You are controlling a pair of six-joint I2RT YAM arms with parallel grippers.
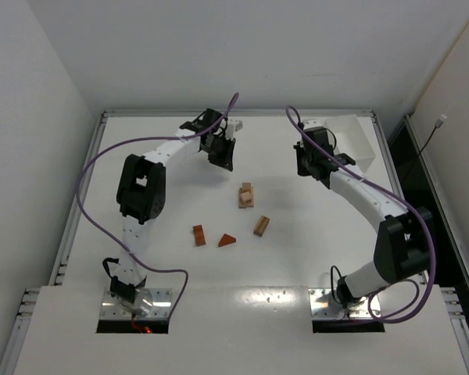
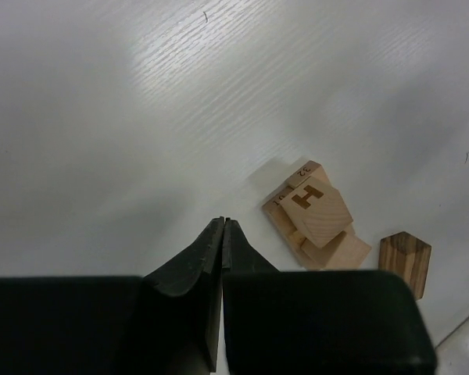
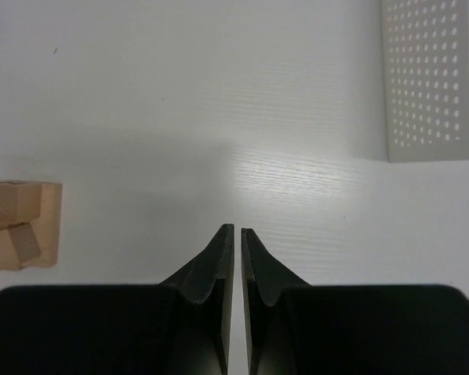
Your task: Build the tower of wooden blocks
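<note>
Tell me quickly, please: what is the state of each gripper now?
Left gripper: closed, holding nothing.
Right gripper: closed, holding nothing.

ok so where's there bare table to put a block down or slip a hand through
Bare table lies right of the stack, up to the right arm, and at the far edge between the left gripper and right gripper. Crowded: the three loose blocks on the near side of the stack.
</note>
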